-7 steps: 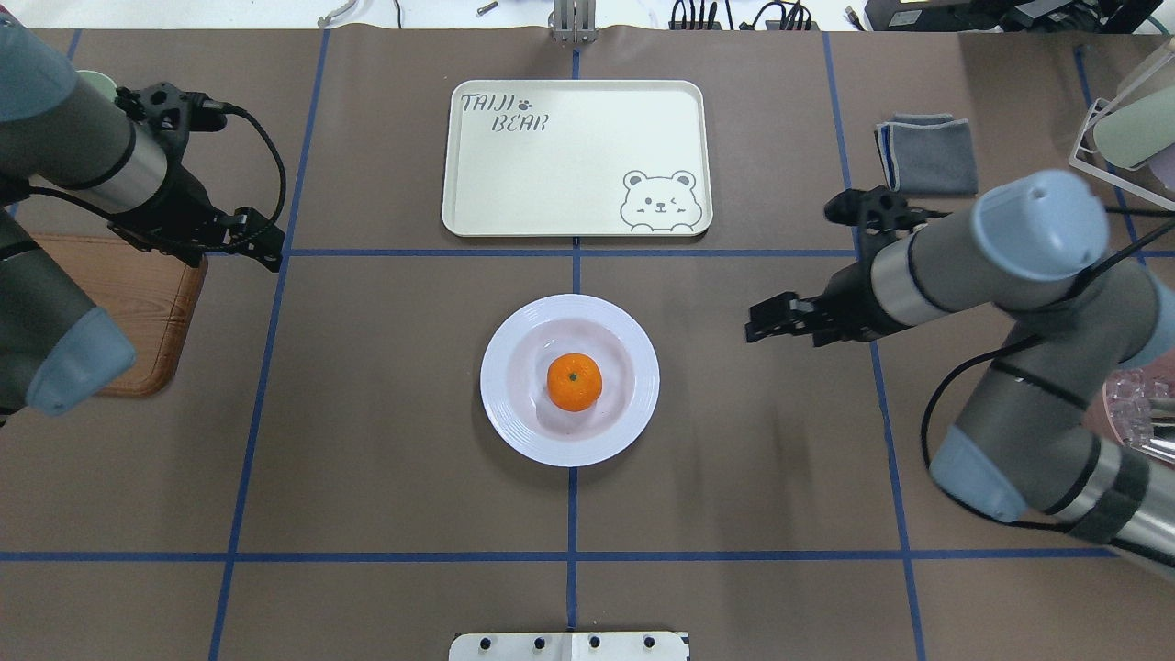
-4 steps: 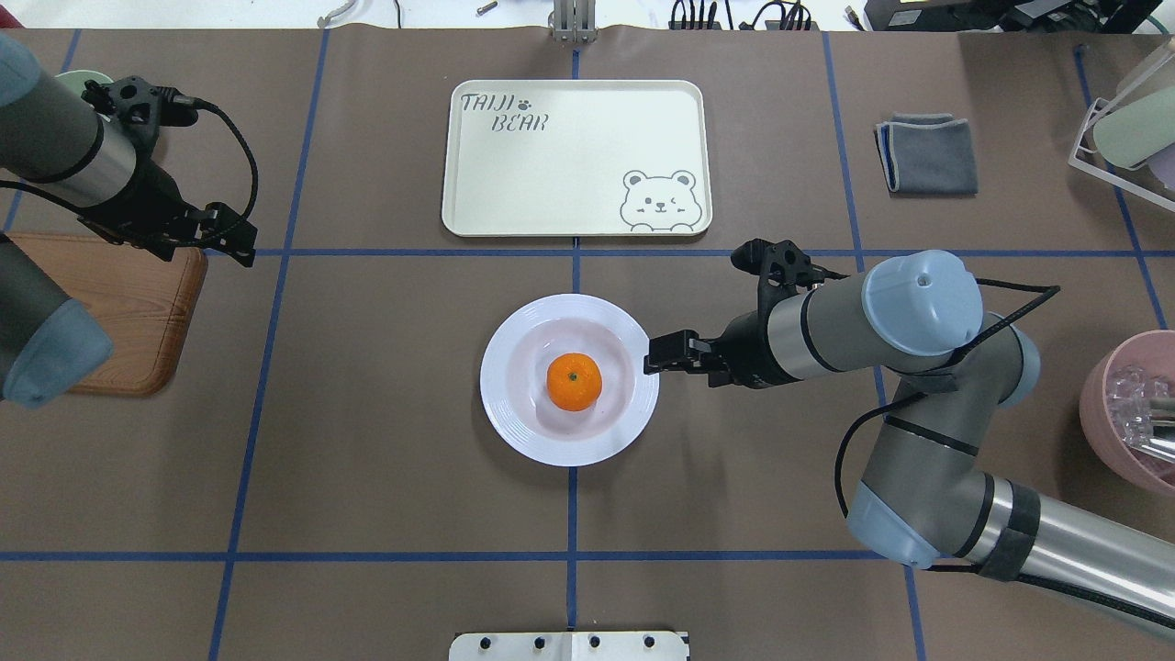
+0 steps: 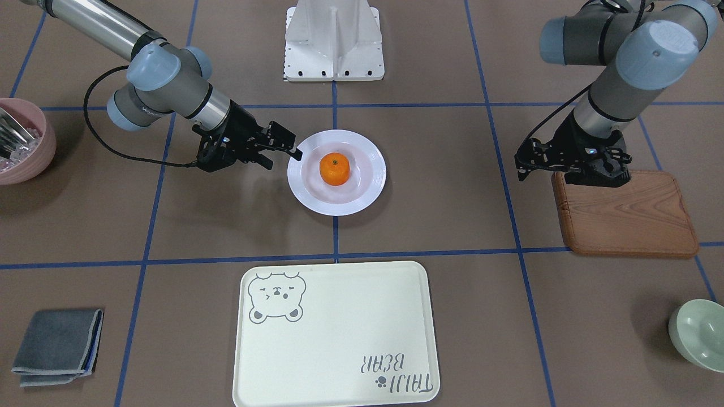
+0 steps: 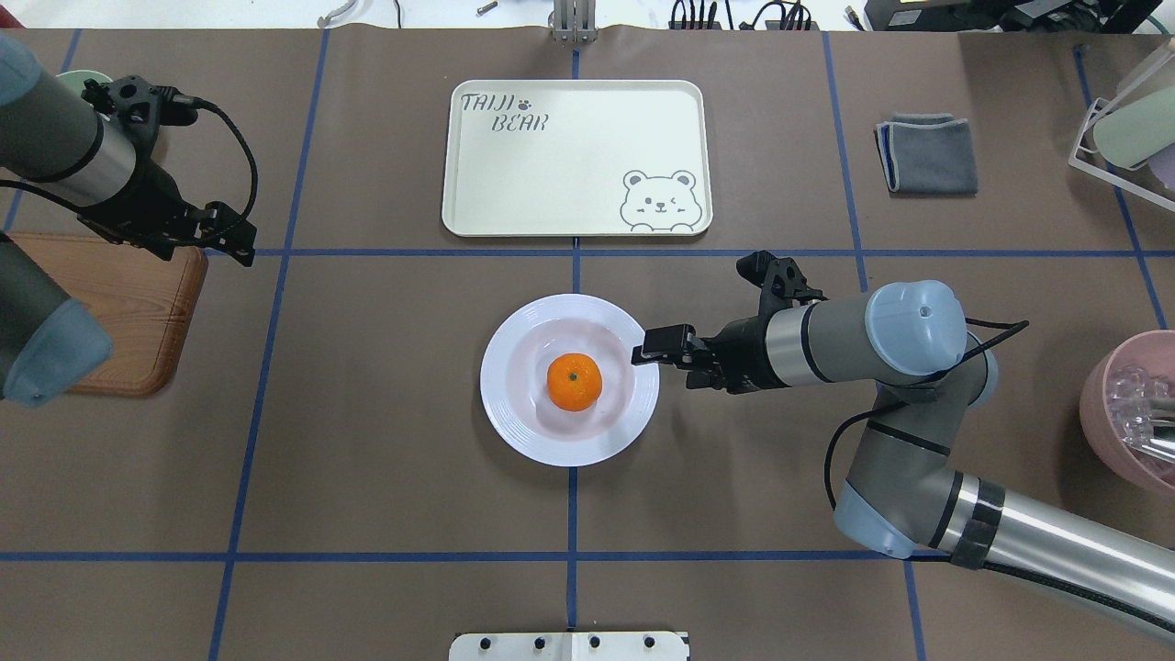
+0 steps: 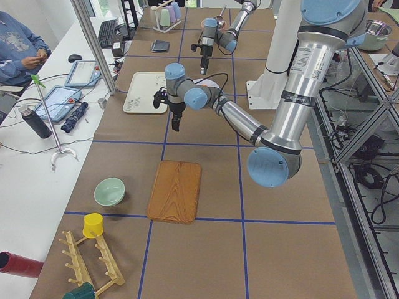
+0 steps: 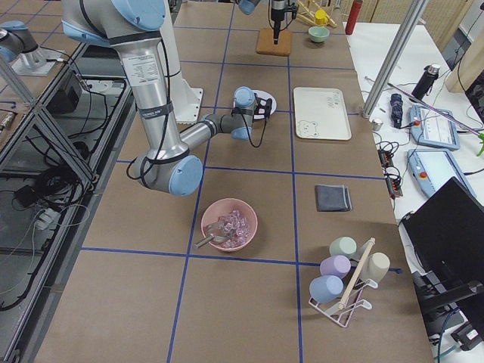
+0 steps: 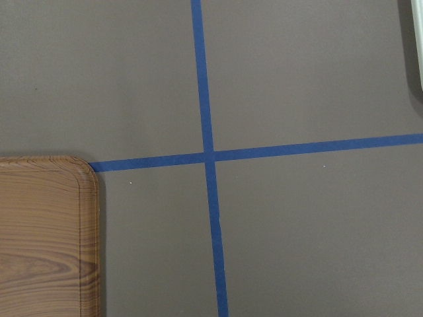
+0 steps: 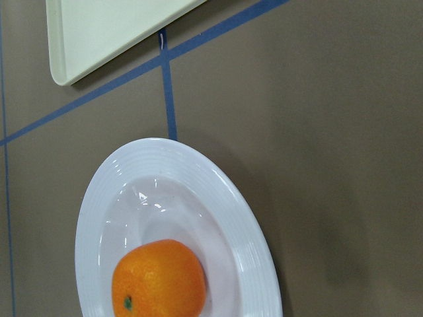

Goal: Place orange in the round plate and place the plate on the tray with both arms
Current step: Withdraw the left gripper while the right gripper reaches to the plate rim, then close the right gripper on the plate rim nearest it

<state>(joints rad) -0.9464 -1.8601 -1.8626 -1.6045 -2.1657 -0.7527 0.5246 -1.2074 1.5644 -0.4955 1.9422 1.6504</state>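
The orange (image 4: 574,382) lies in the middle of the white round plate (image 4: 500,404), which rests on the table's centre; both also show in the right wrist view as orange (image 8: 158,281) and plate (image 8: 248,231). My right gripper (image 4: 644,354) is open, its upper finger over the plate's right rim. The cream tray (image 4: 574,156) lies beyond the plate with nothing on it. My left gripper (image 4: 231,237) hangs open far to the left, above the far corner of a wooden board, holding nothing.
A brown wooden board (image 4: 128,312) lies at the left. A folded grey cloth (image 4: 927,154) is at the far right, a pink bowl (image 4: 1129,413) at the right edge, a pale green bowl (image 3: 698,333) beyond the board, and a mug rack (image 4: 1129,128) in the far right corner.
My right arm swung left and its gripper came up to the plate's right rim. My left arm drew back a little to the left, then held still.
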